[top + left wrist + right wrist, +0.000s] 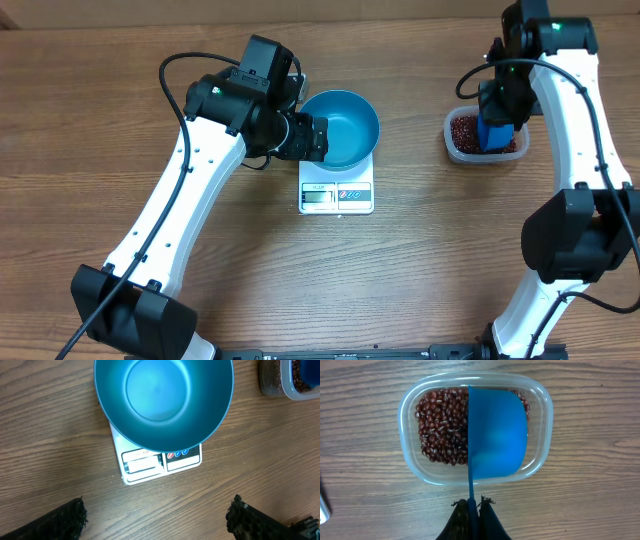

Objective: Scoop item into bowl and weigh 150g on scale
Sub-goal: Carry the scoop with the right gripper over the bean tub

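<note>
The bright blue bowl [345, 125] [164, 400] stands on the white scale [336, 197] [159, 464], and its inside shows only blue. At the bowl's left side my left gripper [318, 137] [157, 519] is open wide, with only bare wood between its fingers. The item, small red-brown beans [442, 425] [463, 127], lies in a clear plastic tub [410, 467] [452, 147] at the right. My right gripper [474, 506] [500, 100] is shut on the thin handle of a blue scoop [497, 435] [495, 135]. The scoop's cup hangs over the tub's right half and hides what is under it.
The scale's display strip [320, 196] faces the table's front edge. The left arm [190, 190] slants from the front left up to the bowl. The right arm [580, 150] runs along the right side. Bare wood [420, 270] lies between scale and tub.
</note>
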Available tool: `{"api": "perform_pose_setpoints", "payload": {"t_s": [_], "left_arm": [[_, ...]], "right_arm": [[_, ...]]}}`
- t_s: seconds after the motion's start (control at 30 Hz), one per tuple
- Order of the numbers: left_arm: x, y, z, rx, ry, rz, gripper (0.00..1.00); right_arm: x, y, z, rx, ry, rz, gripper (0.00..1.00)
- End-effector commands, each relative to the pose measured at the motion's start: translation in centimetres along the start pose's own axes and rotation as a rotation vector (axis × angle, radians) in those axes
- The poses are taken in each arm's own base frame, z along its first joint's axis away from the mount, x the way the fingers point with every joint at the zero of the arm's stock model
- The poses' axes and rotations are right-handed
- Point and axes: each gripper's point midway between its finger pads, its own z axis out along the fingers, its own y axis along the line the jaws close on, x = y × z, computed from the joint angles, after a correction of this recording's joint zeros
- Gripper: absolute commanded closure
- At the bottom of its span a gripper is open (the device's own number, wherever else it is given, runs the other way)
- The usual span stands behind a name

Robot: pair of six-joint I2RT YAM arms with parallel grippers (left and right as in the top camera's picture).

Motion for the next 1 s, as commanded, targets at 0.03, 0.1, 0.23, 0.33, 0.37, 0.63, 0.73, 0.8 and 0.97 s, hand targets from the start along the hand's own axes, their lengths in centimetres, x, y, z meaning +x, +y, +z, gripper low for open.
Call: {"api": "perform_pose_setpoints", "payload": {"t_s": [0.03, 0.1, 0.23, 0.33, 0.37, 0.63, 0.73, 0.8, 0.97], "left_arm": [[-0.2, -0.3, -0.2, -0.004, -0.010, 0.028, 0.04], [-0.2, -0.2, -0.1, -0.004, -0.010, 0.028, 0.00], [-0.2, -0.3, -0.1, -0.004, -0.009, 0.029, 0.00], [-0.2, -0.4, -0.1, -0.003, -0.009, 0.033, 0.00], [-0.1, -0.4, -0.1, -0.003, -0.008, 0.033, 0.00], [-0.1, -0.4, -0.1, -0.003, -0.008, 0.034, 0.00], [-0.2, -0.3, -0.1, -0.014, -0.011, 0.033, 0.00], [-0.2, -0.1, -0.1, -0.021, -0.013, 0.033, 0.00], [-0.3, 0.0, -0.1, -0.028, -0.015, 0.033, 0.00]], "right_arm": [[0.1, -0.2, 1.0, 0.011, 0.015, 0.001, 0.96], [0.1, -0.2, 1.0, 0.011, 0.014, 0.001, 0.95], [0.1, -0.2, 1.0, 0.011, 0.014, 0.001, 0.87], [0.1, -0.2, 1.0, 0.011, 0.013, 0.006, 0.78], [0.1, -0.2, 1.0, 0.011, 0.012, 0.006, 0.74], [0.1, -0.3, 1.1, 0.012, 0.015, 0.052, 0.67], [0.3, -0.2, 1.5, 0.015, 0.025, 0.057, 0.67], [0.3, -0.2, 1.8, 0.014, 0.023, 0.058, 0.67], [0.0, -0.1, 2.3, 0.015, 0.012, 0.094, 0.65]]}}
